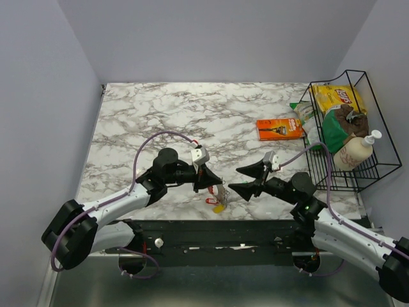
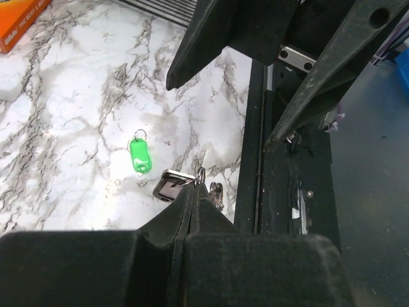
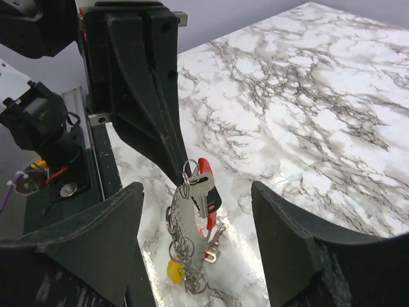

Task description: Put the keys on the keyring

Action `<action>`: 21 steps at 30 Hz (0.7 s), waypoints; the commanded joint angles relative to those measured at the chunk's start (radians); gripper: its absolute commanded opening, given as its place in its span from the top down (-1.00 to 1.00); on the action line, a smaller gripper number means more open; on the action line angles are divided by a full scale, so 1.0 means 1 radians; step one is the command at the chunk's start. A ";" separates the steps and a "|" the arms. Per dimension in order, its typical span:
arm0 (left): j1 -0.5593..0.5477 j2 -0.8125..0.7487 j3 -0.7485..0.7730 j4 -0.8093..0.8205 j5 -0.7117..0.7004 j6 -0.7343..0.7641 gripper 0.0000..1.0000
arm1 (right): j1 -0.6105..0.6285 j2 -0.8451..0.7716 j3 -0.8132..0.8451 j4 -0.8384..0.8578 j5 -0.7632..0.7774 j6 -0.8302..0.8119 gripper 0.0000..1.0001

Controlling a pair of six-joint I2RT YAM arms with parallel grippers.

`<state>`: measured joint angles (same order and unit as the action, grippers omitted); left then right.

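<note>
Pinching keyring [image 3: 190,171], left end effector [image 3: 181,162] downtilted

Keys [image 1: 216,199] tiny, indistinct overhead

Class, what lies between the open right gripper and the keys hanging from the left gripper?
Nothing: in the right wrist view the keys hang by their keyring between the right gripper's spread fingers, touching neither.

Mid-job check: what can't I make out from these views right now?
- Top view: bunch of keys under the left gripper too small to separate rings.
- Left wrist view: its own shut fingers hide most of the bunch.
- Right wrist view: yellow key half behind the ring chain.
- Green key: missing from the right wrist view.
</note>
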<state>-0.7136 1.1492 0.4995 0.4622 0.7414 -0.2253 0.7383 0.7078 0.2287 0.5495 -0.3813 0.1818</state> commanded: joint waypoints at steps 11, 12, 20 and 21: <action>-0.080 -0.074 0.070 -0.198 -0.166 0.109 1.00 | 0.001 0.188 0.101 -0.074 -0.257 -0.085 0.13; -0.080 -0.075 0.070 -0.200 -0.165 0.115 1.00 | 0.001 0.188 0.101 -0.072 -0.254 -0.085 0.14; -0.084 -0.075 0.080 -0.214 -0.145 0.118 1.00 | 0.000 0.203 0.107 -0.063 -0.216 -0.088 0.01; -0.086 -0.075 0.083 -0.218 -0.143 0.116 1.00 | 0.001 0.206 0.106 -0.057 -0.217 -0.087 0.01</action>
<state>-0.7925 1.0882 0.5495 0.2596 0.5999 -0.1238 0.7383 0.9001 0.3080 0.4770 -0.5919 0.1097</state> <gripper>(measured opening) 0.009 0.488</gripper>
